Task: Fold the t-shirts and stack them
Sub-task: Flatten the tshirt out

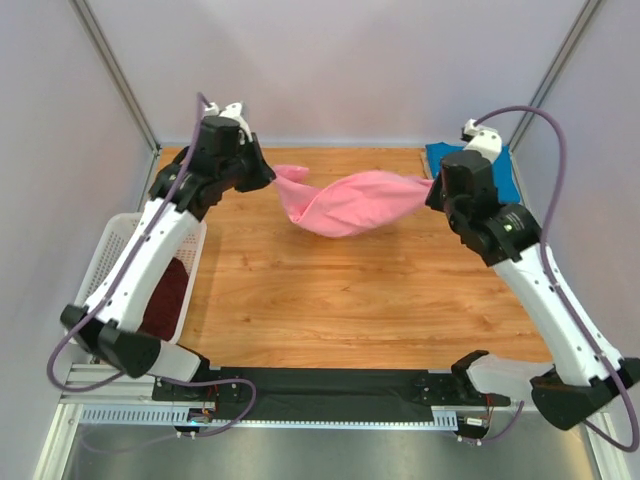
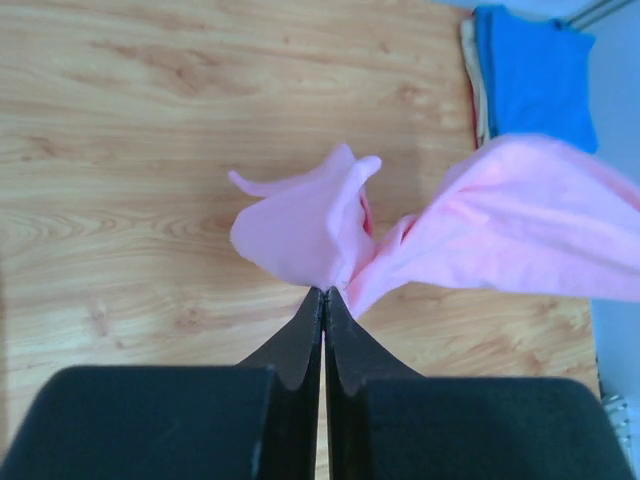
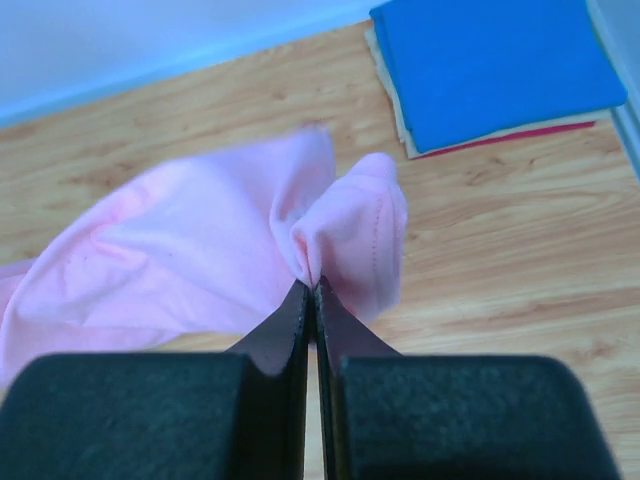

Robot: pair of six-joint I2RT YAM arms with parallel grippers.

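My jaws pinch the pink t-shirt [image 1: 350, 203] at both ends, sagging between them; folded blue t-shirt [image 1: 480, 170] lies flat beyond my right jaws, maroon t-shirt [image 1: 165, 297] crumpled well behind my left jaws

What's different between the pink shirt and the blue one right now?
The pink shirt hangs unfolded, sagging between the left gripper and right gripper, both pinching it; the blue shirt lies untouched. The pink shirt is crumpled; the blue shirt is folded flat and smooth, at the table's far right corner. Both are plain soft fabric.
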